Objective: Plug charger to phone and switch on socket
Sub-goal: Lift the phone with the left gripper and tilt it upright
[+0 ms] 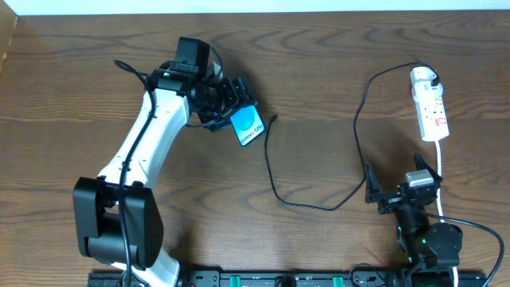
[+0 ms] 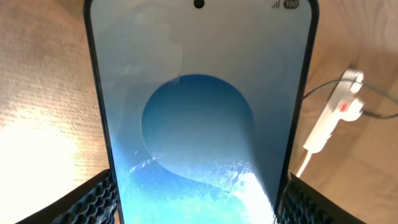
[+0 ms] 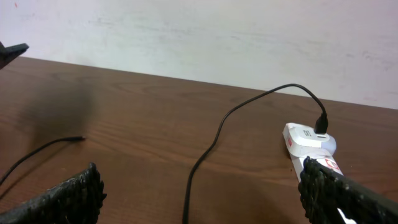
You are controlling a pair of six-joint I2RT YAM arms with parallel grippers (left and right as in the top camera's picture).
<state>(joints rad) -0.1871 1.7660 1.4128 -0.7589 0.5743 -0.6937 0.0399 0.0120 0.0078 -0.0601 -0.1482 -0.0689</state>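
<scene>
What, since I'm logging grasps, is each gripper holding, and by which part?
Left gripper: the phone, clamped across its two long side edges. Right gripper: nothing.

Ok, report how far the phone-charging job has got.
Done: the white plug head of the thin black charger cable sits in the white power strip. In hand: the left tool grips the blue-screened smartphone. Left: the cable's connector tip lies loose, not in the phone; then the strip's switch, state unclear.

Glossy-screened phone (image 2: 199,124), matt wood-grain table (image 1: 64,96), smooth white plastic socket (image 1: 430,108)
</scene>
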